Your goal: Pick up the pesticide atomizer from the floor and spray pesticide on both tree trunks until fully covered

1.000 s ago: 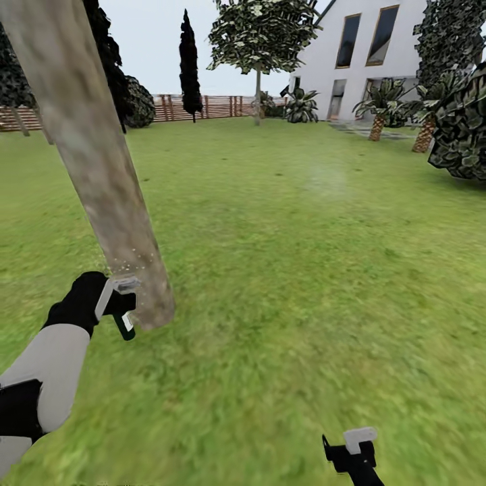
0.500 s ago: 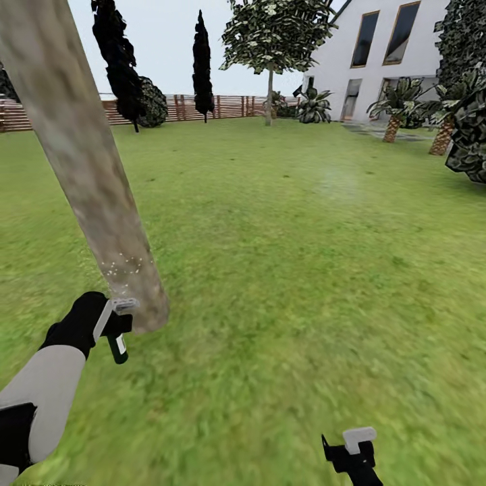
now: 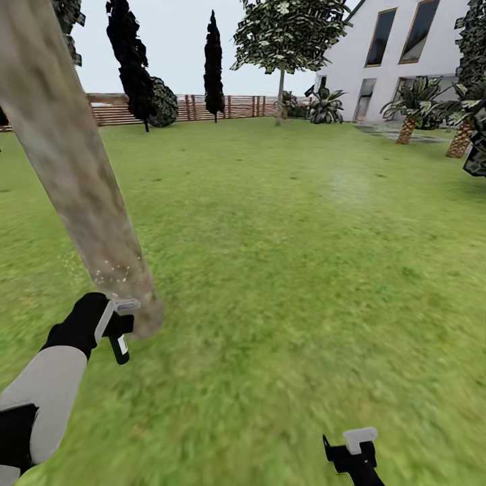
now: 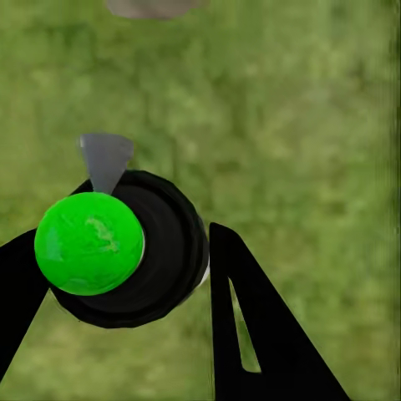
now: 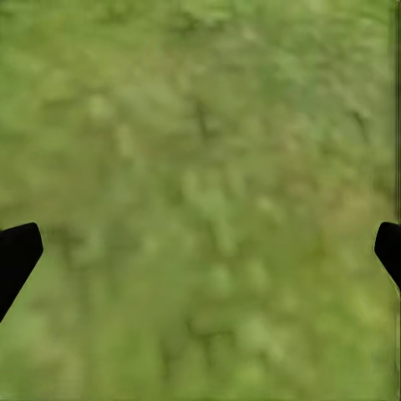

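A thick pale grey-brown tree trunk (image 3: 74, 169) leans across the left of the head view, with its base in the grass. Fine white pesticide specks (image 3: 111, 273) dot its lower part. My left gripper (image 3: 119, 316) is shut on the pesticide atomizer (image 3: 120, 345), a small dark bottle with a pale label, held close beside the trunk's base. In the left wrist view the atomizer (image 4: 159, 251) is a black round body with a bright green disc between the fingers (image 4: 242, 326). The second tree (image 3: 280, 94) stands far off across the lawn. My right gripper (image 3: 354, 449) hangs open over grass (image 5: 200, 251).
A green lawn (image 3: 304, 256) stretches ahead to a reddish slat fence (image 3: 202, 108). Near-black narrow trees (image 3: 213, 64) stand along it. A white house (image 3: 405, 54) and low palm-like plants (image 3: 408, 111) are at the far right.
The whole head view has shifted, so the fence, house and far tree slid right. My left gripper with the atomizer sank slightly beside the trunk, then held. The right gripper stayed put.
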Robot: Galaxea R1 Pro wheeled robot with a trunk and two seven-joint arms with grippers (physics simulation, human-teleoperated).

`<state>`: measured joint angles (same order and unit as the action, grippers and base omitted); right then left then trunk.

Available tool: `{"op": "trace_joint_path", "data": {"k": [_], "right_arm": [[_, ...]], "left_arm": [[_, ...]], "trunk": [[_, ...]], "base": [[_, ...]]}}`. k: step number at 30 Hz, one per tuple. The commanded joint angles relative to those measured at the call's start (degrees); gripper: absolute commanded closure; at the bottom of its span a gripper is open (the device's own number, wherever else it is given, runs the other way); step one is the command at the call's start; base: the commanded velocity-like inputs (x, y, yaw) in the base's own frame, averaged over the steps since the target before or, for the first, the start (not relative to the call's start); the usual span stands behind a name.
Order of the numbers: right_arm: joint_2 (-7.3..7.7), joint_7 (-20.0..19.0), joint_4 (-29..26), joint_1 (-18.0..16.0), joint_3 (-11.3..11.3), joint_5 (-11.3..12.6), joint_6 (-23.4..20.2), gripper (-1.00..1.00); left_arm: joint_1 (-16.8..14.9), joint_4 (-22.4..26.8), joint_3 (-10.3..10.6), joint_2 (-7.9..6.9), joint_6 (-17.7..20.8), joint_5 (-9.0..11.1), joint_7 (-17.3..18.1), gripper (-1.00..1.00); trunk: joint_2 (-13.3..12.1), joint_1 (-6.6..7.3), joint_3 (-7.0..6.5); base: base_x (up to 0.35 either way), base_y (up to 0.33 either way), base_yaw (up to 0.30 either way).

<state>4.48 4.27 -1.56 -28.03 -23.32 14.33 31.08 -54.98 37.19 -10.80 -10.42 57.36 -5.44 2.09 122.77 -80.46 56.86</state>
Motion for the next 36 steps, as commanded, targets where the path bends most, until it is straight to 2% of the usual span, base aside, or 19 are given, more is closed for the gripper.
{"op": "trace_joint_path", "data": {"k": [1, 3, 5, 10, 19, 22, 25, 36], "right_arm": [[0.0, 0.21, -0.06, -0.01, -0.5, 0.34, 0.08, -1.0], [0.01, 0.21, -0.07, -0.01, -0.5, 0.34, 0.08, -1.0], [-0.14, 0.21, -0.07, 0.0, -0.5, 0.34, 0.09, -1.0], [-0.26, 0.21, -0.1, 0.0, -0.5, 0.34, 0.12, -1.0], [-0.16, 0.21, -0.1, 0.0, -0.5, 0.35, 0.2, -1.0], [-0.17, 0.21, -0.1, 0.0, -0.5, 0.34, 0.21, -1.0], [-0.17, 0.21, -0.08, 0.02, -0.5, 0.34, 0.19, -1.0], [-0.07, 0.22, -0.1, 0.08, -0.5, 0.4, 0.12, -1.0]], "left_arm": [[-0.04, 0.07, -0.29, 0.04, 0.25, -0.54, 0.28, 1.0], [0.19, -0.01, -0.47, -0.01, 0.2, -0.6, 0.24, 1.0], [2.68, -0.02, -1.03, -0.17, 0.07, -0.64, 0.29, 1.0], [5.0, -0.02, -1.66, -0.21, -0.23, -0.64, 0.46, 1.0], [5.15, -0.02, -1.77, 0.2, -1.37, -0.44, 0.38, 1.0], [5.15, 0.06, -1.72, 0.68, -1.44, 1.91, 0.31, 1.0], [5.15, 0.39, -1.6, 0.71, -1.53, 2.68, 0.09, 1.0], [5.22, 0.22, -1.28, 0.12, -1.64, 2.19, -0.44, 1.0]], "trunk": [[0.02, -0.01, 0.05], [0.02, -0.01, 0.05], [0.02, -0.01, 0.05], [0.02, -0.01, 0.05], [0.02, -0.01, 0.05], [0.02, -0.01, 0.05], [0.02, -0.01, 0.05], [0.02, -0.01, 0.05]], "base": [[0.091, -0.251, 0.0], [0.028, -0.269, 0.0], [0.005, -0.276, 0.075], [0.006, -0.277, 0.255], [0.176, -0.232, 0.272], [0.241, -0.195, 0.25], [0.242, -0.195, 0.091], [0.161, -0.238, 0.003]]}}
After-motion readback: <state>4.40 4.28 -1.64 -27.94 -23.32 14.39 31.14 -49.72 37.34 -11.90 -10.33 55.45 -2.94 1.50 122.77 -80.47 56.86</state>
